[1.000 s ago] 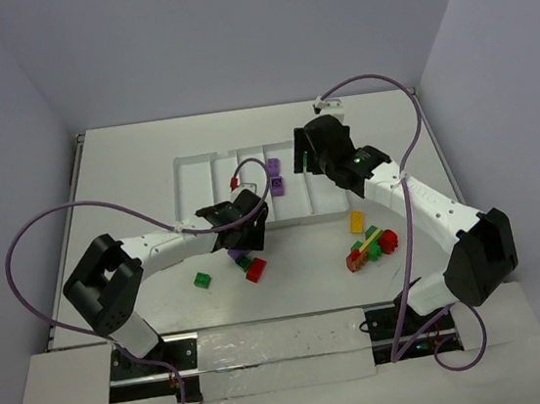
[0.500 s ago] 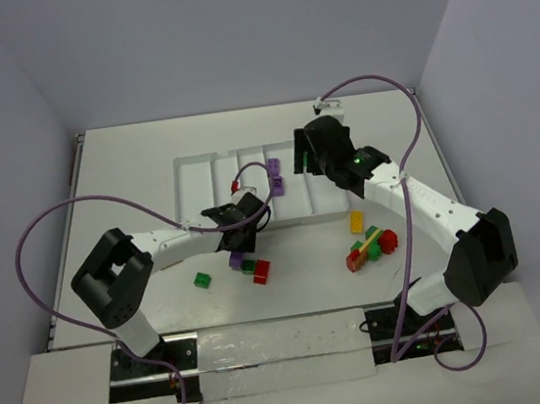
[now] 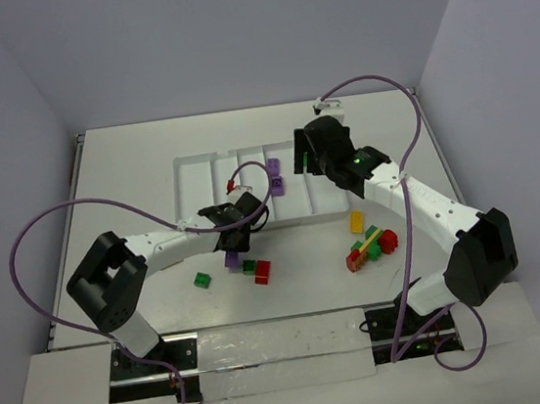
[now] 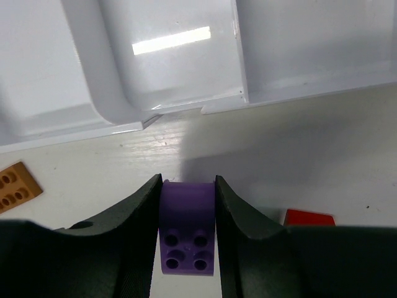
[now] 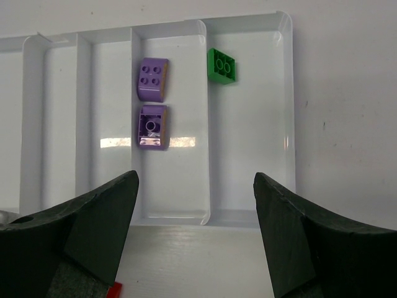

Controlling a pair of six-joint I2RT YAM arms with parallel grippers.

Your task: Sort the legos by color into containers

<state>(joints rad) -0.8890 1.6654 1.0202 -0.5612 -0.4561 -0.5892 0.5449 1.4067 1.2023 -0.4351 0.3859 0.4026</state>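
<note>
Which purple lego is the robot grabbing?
The purple brick pinched in the left gripper, outside the tray. The other two purple bricks lie loose inside one tray compartment.

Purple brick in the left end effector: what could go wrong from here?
The tray's near wall stands just ahead of the purple brick; a low carry could hit it.
The right end effector hangs open above the compartment with two purple bricks; the arms might collide there.
The green brick sits close and may get dragged.
</note>
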